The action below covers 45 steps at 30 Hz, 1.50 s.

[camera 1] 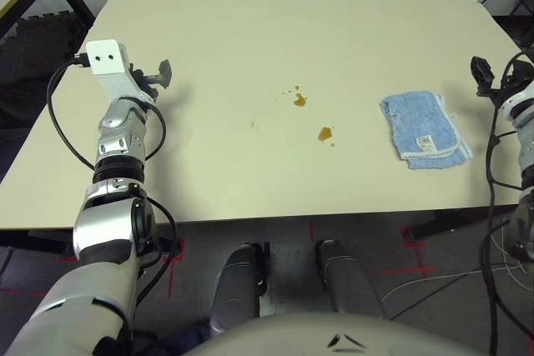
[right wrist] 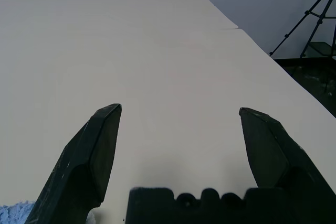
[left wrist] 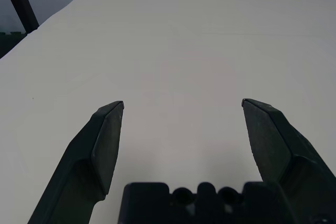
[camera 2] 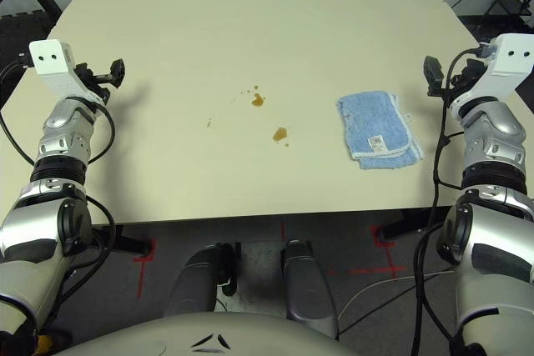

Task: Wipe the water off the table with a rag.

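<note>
Beige table [camera 2: 250, 172] beneath amber water [camera 2: 280, 134], blue rag [camera 2: 378, 129].

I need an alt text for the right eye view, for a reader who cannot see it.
A light blue rag lies folded on a cream table, to the right of small amber-brown water blotches. The robot's left hand and right hand, both open and empty, hover at either side.

Silver-grey forearms [camera 2: 60, 139], black ribbed wrist bands [camera 2: 58, 167]; behind black fingers [left wrist: 107, 145], white two-holed brackets [camera 2: 53, 62]; loose black cables [camera 2: 440, 164].
</note>
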Available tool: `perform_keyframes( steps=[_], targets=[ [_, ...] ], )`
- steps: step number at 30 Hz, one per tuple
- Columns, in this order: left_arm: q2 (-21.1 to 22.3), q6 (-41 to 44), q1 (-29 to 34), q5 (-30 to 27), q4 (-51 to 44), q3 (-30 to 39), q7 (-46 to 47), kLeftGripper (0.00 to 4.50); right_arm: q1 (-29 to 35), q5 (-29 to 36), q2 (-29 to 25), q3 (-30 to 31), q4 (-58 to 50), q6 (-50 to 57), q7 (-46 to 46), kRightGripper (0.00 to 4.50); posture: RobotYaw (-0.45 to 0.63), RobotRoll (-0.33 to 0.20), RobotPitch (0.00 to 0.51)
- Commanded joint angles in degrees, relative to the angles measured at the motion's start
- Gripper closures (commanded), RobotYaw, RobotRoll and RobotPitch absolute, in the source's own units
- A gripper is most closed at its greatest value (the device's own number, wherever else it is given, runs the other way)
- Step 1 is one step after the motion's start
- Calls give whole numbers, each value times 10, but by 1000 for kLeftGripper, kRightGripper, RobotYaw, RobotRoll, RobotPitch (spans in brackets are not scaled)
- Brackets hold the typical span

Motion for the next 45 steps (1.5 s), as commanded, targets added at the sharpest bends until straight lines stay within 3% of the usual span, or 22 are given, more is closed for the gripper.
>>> perform_keyframes(
  steps=[1, 13, 19, 27, 33, 37, 45],
  targets=[
    [-3, -5, -4, 6, 6, -4, 2, 0, 3, 1, 1, 0, 4, 1, 0, 26, -211, 0, 161],
    [-10, -1, -37, 11, 23, -20, -19, 0, 15, 5, 2, -2, -25, 10, -2, 26, -250, 0, 163],
    [8, 5, -44, -1, 21, -25, -119, 0, 7, 4, 17, 3, -32, 12, -5, 26, -214, 0, 140],
    [44, 106, 14, -59, -113, -51, -361, 0, -16, -2, 0, 4, -12, 18, 8, 26, -202, 0, 132],
    [90, 183, 122, -87, -287, -113, -534, 0, -30, -7, -10, 9, 3, 21, 15, 26, -191, 0, 134],
    [100, 205, 135, -87, -317, -125, -556, 0, -31, -5, -15, 14, -1, 39, 32, 26, -194, 0, 134],
    [86, 207, 130, -80, -318, -134, -552, 0, -5, 13, -45, 33, -78, 175, 125, 26, -207, 0, 132]
  ],
)
